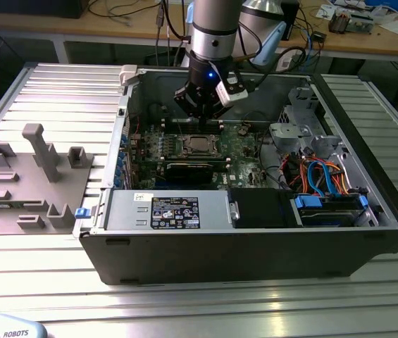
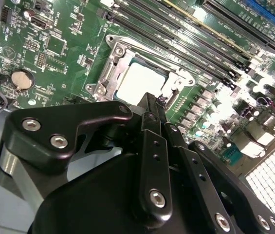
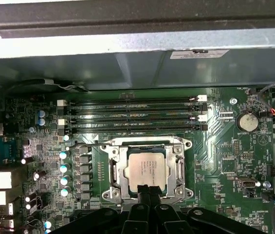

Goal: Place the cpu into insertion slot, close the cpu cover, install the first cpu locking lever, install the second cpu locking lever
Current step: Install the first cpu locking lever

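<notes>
Already the cpu (image 1: 199,145) sits in the slot (image 1: 200,136), just below the hand (image 1: 206,121) in the exterior view. In both wrist views the cover (image 3: 148,146) frames it, and the hand's fingertips (image 3: 148,191) press together at its edge, probably to work a lever.

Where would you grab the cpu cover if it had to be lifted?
By its small tab on the edge nearest the tool, coming from above, I'd judge. The cpu cover lies flat around the cpu, a thin frame, so only that projecting tab offers purchase.
</notes>
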Robot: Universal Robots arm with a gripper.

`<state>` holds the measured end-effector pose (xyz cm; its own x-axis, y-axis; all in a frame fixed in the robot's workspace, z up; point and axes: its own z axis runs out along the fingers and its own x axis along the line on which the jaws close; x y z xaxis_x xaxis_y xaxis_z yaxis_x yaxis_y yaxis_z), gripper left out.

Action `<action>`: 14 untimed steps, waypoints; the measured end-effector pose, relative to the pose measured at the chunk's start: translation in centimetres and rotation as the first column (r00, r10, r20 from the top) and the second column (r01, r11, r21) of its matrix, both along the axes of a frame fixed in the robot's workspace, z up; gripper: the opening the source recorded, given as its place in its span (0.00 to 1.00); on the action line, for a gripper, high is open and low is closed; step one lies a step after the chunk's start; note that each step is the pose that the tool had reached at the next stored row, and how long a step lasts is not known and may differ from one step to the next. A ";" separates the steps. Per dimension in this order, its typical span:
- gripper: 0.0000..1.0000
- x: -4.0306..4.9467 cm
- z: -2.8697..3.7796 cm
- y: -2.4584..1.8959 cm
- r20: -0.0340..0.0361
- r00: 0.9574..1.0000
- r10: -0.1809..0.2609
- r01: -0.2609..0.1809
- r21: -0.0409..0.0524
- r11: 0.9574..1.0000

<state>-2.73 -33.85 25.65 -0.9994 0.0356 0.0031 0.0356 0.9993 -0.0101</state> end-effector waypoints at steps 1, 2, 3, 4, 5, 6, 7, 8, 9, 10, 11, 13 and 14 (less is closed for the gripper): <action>0.11 0.00 -0.01 0.00 0.012 1.000 0.000 0.000 0.000 1.000; 0.11 0.01 -0.03 0.00 0.023 1.000 0.000 0.000 0.000 1.000; 0.11 0.01 -0.03 0.00 0.023 1.000 0.000 0.000 0.000 1.000; 0.11 0.01 -0.02 0.00 0.023 1.000 0.000 0.000 0.000 1.000; 0.11 0.00 -0.02 -0.01 0.023 1.000 0.000 0.000 0.000 1.000; 0.11 0.00 -0.02 -0.01 0.023 1.000 0.000 0.000 0.000 1.000; 0.11 -0.02 -0.02 0.00 0.023 1.000 0.000 0.000 0.000 1.000; 0.11 -0.02 -0.01 0.00 0.023 1.000 0.000 0.000 0.000 1.000; 0.11 -0.04 0.04 -0.01 0.023 1.000 0.000 0.000 0.000 1.000; 0.11 -0.09 0.18 -0.01 0.024 1.000 0.000 0.000 0.000 1.000; 0.11 -0.15 0.30 -0.01 0.024 1.000 0.000 0.000 0.000 1.000; 0.11 -0.46 0.48 -0.01 0.027 1.000 0.000 0.000 0.000 1.000; 0.11 -0.71 0.49 0.00 0.028 1.000 0.000 0.000 0.000 1.000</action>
<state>-3.44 -33.85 26.14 -0.9991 0.0355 -0.0247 0.0357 0.9993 -0.0086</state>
